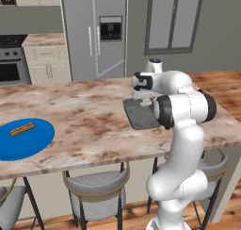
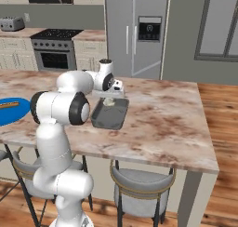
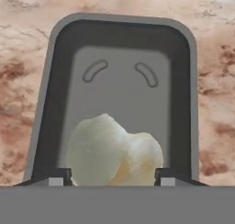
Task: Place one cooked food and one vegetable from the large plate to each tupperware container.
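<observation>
Hand view: at the bottom centre, the gripper [image 3: 109,177] has its two dark fingertips [image 3: 57,176] set apart with a pale, lumpy piece of food [image 3: 114,155] between them. It looks like a whitish vegetable, but exactly what it is cannot be told. Whether the tips press it or have just let go cannot be told either. Behind and beneath it the dark grey tub [image 3: 121,81] takes up the middle of the frame, its floor bare apart from two curved marks, with marble counter [image 3: 18,81] around its rim.

Right base view: the white arm reaches from lower left to frame centre, the gripper [image 2: 109,99] hanging over the far end of the dark tub [image 2: 111,115]. The pale food [image 2: 109,102] shows just below the hand, low over the tub floor.

Left base view: at far left on the counter, well apart from the tub [image 1: 141,115], the blue plate [image 1: 23,138] lies with one long brownish item [image 1: 22,128] on it, perhaps a cooked food. The gripper [image 1: 147,101] sits at centre right over the tub.

Judgement: the task is partway. One item is being delivered into the dark tub, which appears to hold nothing else. At least the brown item remains on the plate. The pale blue-grey tub and its contents cannot be judged here
</observation>
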Available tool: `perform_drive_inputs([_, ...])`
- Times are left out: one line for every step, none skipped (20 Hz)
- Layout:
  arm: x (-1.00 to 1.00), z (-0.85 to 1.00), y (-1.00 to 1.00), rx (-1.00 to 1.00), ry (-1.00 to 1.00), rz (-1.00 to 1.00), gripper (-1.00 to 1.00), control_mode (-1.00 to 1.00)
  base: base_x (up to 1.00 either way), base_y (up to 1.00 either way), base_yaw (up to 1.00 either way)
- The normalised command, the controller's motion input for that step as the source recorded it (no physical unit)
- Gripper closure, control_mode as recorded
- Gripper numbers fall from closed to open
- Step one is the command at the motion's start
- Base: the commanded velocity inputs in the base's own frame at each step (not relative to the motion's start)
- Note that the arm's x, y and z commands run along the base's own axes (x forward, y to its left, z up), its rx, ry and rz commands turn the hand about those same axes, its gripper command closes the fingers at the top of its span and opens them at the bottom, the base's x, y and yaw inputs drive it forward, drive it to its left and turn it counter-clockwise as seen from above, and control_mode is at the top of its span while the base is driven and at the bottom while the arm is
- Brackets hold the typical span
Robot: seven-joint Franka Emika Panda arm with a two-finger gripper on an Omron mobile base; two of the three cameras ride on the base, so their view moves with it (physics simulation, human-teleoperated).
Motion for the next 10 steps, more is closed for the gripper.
perform_drive_inputs([0.49, -0.64, -0.08, -0.06, 0.15, 0.00, 1.00, -1.00, 0.00, 0.00, 0.00])
perform_drive_inputs([0.41, -0.64, -0.05, -0.06, 0.13, 0.00, 1.00, -1.00, 0.00, 0.00, 0.00])
perform_drive_inputs([0.37, -0.65, -0.05, -0.06, 0.11, 0.00, 1.00, -1.00, 0.00, 0.00, 0.00])
perform_drive_inputs([0.30, -0.61, -0.03, -0.04, 0.12, 0.00, 1.00, -1.00, 0.00, 0.00, 0.00])
perform_drive_inputs([0.26, -0.55, -0.10, -0.01, 0.12, 0.00, 1.00, -1.00, 0.00, 0.00, 0.00])
perform_drive_inputs([0.23, -0.49, -0.14, 0.00, 0.11, 0.00, 1.00, -1.00, 0.00, 0.00, 0.00])
perform_drive_inputs([0.20, -0.46, -0.16, 0.00, 0.12, 0.00, 1.00, -1.00, 0.00, 0.00, 0.00])
perform_drive_inputs([0.11, -0.41, -0.15, 0.00, 0.10, 0.00, 1.00, -1.00, 0.00, 0.00, 0.00])
perform_drive_inputs([0.10, -0.36, -0.16, 0.00, 0.07, 0.00, 1.00, -1.00, 0.00, 0.00, 0.00])
perform_drive_inputs([0.05, -0.24, -0.22, 0.00, 0.04, 0.00, 1.00, -1.00, 0.00, 0.00, 0.00])
